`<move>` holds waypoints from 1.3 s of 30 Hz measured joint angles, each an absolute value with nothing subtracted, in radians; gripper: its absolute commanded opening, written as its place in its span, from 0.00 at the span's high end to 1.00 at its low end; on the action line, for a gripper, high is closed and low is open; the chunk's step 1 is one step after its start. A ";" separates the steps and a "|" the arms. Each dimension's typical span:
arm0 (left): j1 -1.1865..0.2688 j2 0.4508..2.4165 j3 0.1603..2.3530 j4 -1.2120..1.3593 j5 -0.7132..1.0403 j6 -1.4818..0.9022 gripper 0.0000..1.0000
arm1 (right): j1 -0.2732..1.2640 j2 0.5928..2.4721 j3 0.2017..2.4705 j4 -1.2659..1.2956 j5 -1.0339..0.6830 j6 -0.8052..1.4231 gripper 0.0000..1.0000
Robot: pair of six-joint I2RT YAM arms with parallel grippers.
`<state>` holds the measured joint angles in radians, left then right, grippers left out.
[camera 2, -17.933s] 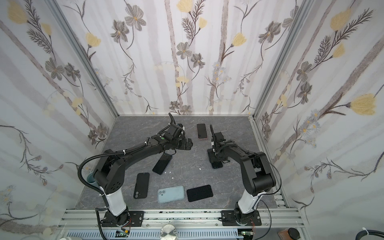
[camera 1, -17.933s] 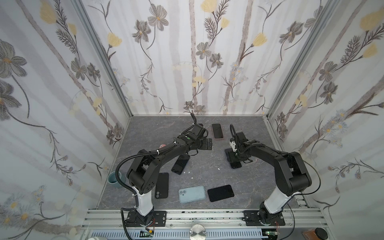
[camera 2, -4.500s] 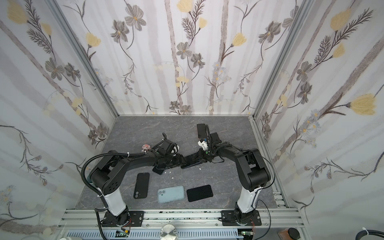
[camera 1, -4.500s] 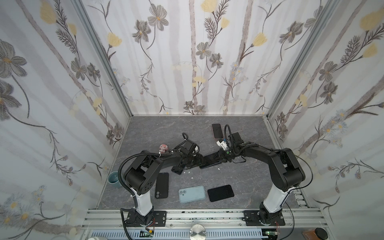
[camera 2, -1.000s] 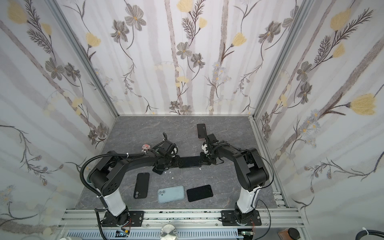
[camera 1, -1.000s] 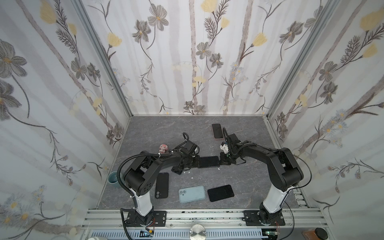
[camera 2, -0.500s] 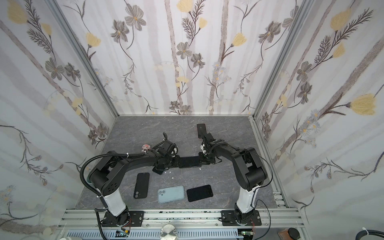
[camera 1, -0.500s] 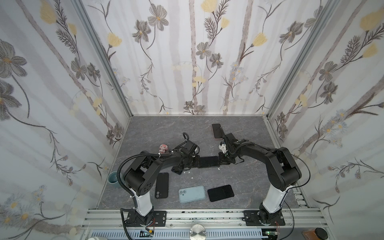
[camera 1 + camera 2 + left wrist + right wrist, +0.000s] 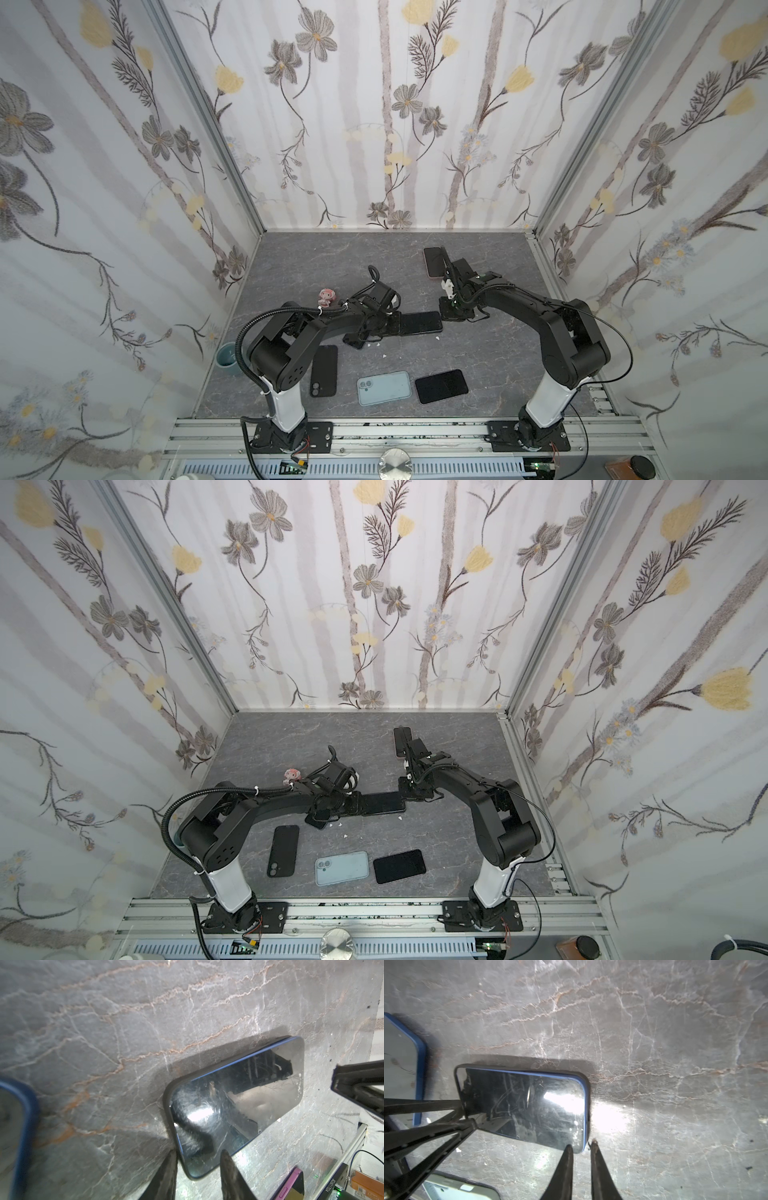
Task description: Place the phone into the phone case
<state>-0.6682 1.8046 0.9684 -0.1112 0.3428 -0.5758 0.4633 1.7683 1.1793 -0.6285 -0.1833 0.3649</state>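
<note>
The phone lies flat on the worktop in its phone case, long axis running arm to arm. My left pincer stands apart astride one end corner. The right pincer, barely apart, sits at the opposite corner, equally near.

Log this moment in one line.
phone: in case, flat | left pincer: straddles one corner, grip unclear | right pincer: slightly open at far corner

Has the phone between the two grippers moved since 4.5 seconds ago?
Yes. The phone has turned: its right end swung away from the pink-edged phone at the back, toward the front rail.
</note>
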 measured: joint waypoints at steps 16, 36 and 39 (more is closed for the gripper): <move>-0.668 1.802 0.965 -0.108 0.343 -0.576 0.62 | 0.463 1.844 1.160 -0.628 -0.183 0.346 0.93; -0.668 1.800 0.964 -0.109 0.343 -0.575 0.62 | 0.466 1.812 1.195 -0.644 -0.183 0.347 0.88; -0.668 1.800 0.964 -0.109 0.343 -0.572 0.62 | 0.467 1.826 1.188 -0.644 -0.184 0.347 0.90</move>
<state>-0.6682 1.8004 0.9638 -0.1089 0.3431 -0.5720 0.4675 1.8256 1.1877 -0.6441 -0.1837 0.3470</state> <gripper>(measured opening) 0.377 0.108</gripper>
